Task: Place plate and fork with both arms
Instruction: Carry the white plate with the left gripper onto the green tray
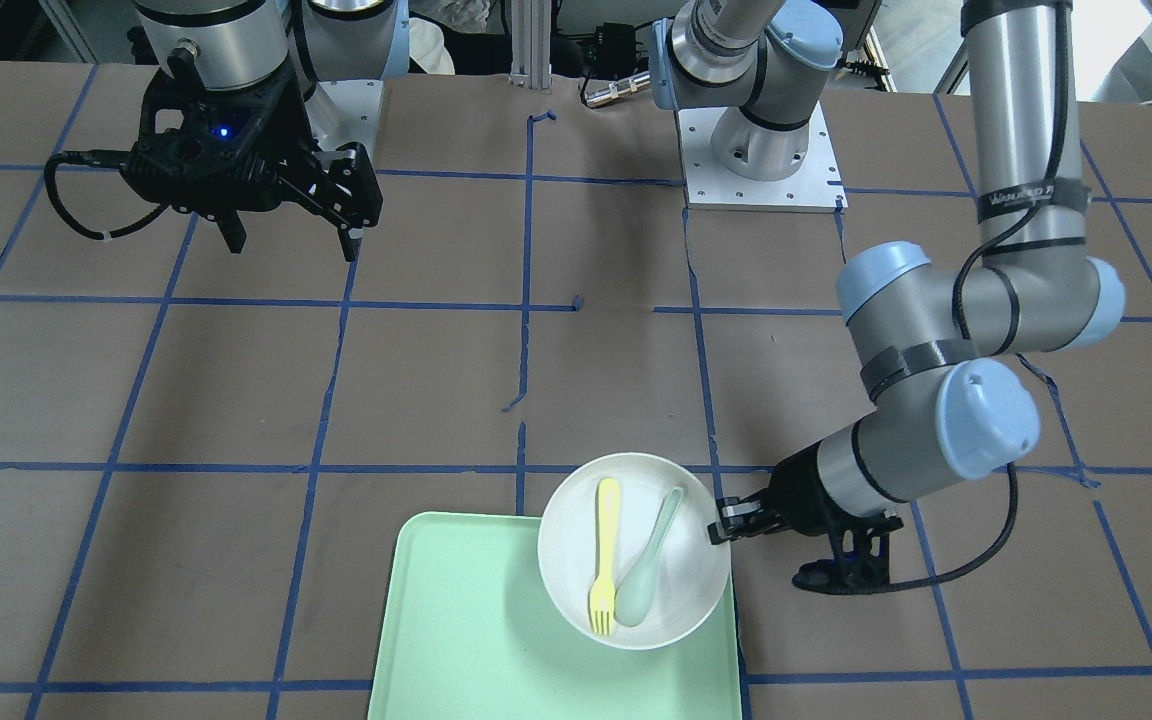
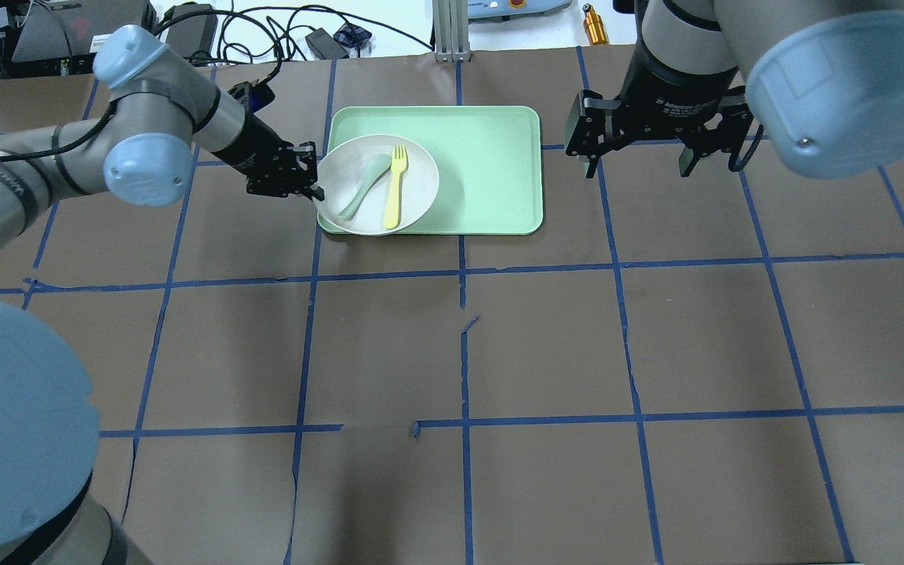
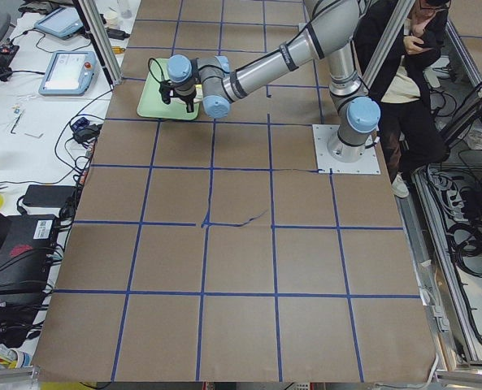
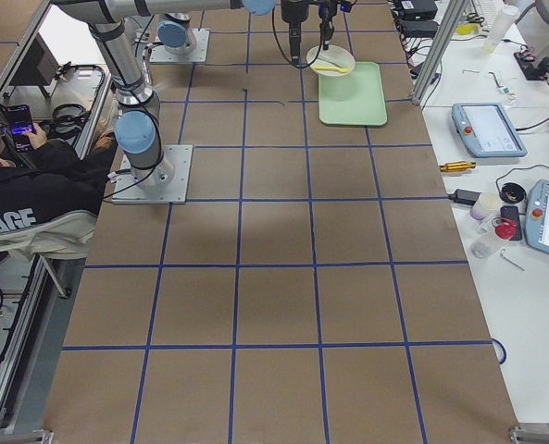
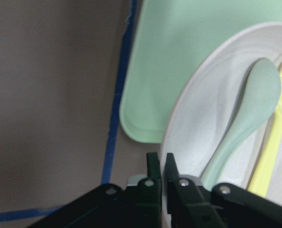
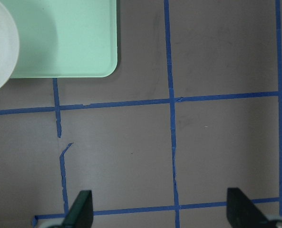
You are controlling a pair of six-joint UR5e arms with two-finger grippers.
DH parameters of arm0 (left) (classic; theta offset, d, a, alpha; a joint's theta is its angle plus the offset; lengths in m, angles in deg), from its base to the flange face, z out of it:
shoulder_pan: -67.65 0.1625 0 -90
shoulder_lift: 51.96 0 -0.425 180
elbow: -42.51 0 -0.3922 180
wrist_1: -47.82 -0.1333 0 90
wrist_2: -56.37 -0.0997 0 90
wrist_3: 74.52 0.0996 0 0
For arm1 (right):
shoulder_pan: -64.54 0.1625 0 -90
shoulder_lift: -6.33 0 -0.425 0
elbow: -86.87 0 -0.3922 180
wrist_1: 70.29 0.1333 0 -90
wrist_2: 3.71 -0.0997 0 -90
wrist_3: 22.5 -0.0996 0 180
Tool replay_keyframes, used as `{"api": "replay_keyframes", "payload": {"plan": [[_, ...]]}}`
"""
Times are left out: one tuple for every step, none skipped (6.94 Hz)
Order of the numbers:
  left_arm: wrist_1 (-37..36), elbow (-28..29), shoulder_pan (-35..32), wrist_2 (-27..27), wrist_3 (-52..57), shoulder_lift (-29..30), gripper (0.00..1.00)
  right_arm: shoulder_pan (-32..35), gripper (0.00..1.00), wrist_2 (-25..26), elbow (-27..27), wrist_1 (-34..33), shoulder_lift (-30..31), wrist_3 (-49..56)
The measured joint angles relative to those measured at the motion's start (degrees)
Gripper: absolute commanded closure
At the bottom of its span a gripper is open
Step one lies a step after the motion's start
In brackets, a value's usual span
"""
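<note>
The left pincer [image 1: 718, 524] pinched the plate [image 1: 676, 600] by its rim. It should move slow and flat so the fork [image 1: 604, 555] did not slide off. The right pincer [image 1: 291, 243] hung spread wide.

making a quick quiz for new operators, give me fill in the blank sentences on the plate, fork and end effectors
The yellow fork lies in the plate beside a pale green ____.
The plate is held above the mint-green ____.
The left end effector is shut on the plate's ____.
The right end effector is ____ and holds nothing.
Missing words: spoon; tray; rim; open.
</note>
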Motion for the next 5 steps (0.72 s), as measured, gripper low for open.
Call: {"api": "replay_keyframes", "payload": {"plan": [[-4.3,2.0,-2.5,-0.7,-4.2,3.5,1.00,0.0,0.00,0.0,0.0,0.0,0.0,0.0],[-8.1,2.8,-4.1,-2.1,-6.5,6.1,1.00,0.0,0.00,0.0,0.0,0.0,0.0,0.0],[-10.2,3.2,-4.9,-3.6,-7.5,7.5,1.00,0.0,0.00,0.0,0.0,0.0,-0.1,0.0],[-11.9,3.4,-5.2,-4.2,-7.9,8.2,1.00,0.0,0.00,0.0,0.0,0.0,-0.1,0.0],[-13.2,3.6,-5.4,-4.4,-8.0,8.6,0.02,0.0,0.00,0.0,-0.1,0.0,-0.1,0.0]]}}
